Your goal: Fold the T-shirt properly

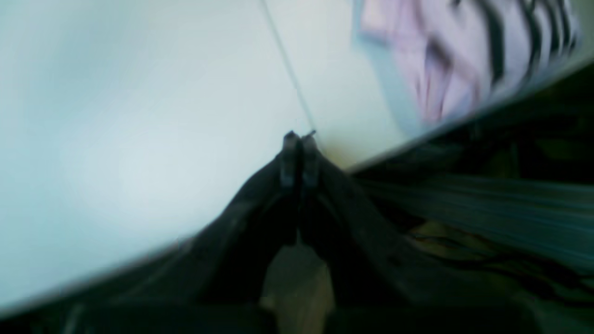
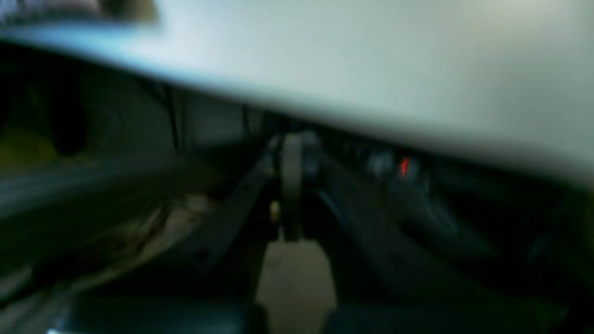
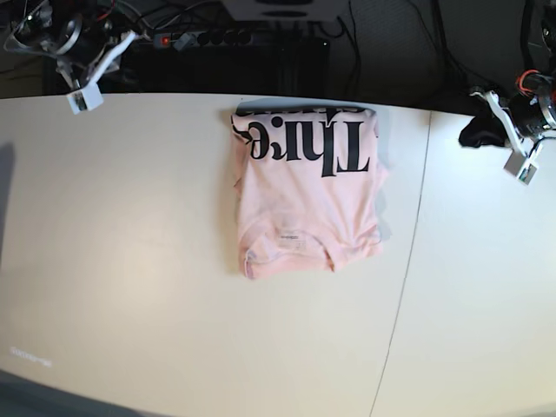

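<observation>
1. White flat table [image 3: 130, 261] holds the pale pink cotton T-shirt [image 3: 304, 208], folded in the middle, black letters up.
2. Left gripper [image 1: 299, 135] is pinched closed, holding nothing.
3. Right gripper [image 2: 293, 139] looks closed and empty, well apart from the shirt.

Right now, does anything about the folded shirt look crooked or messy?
Mostly tidy. The T-shirt lies folded on the table, but its near edge is uneven, with a small flap sticking out, and wrinkles bunch at its left side.

Black lettering "Thre", upside down, on folded T-shirt [image 3: 306, 191]; small neck label unreadable.
</observation>
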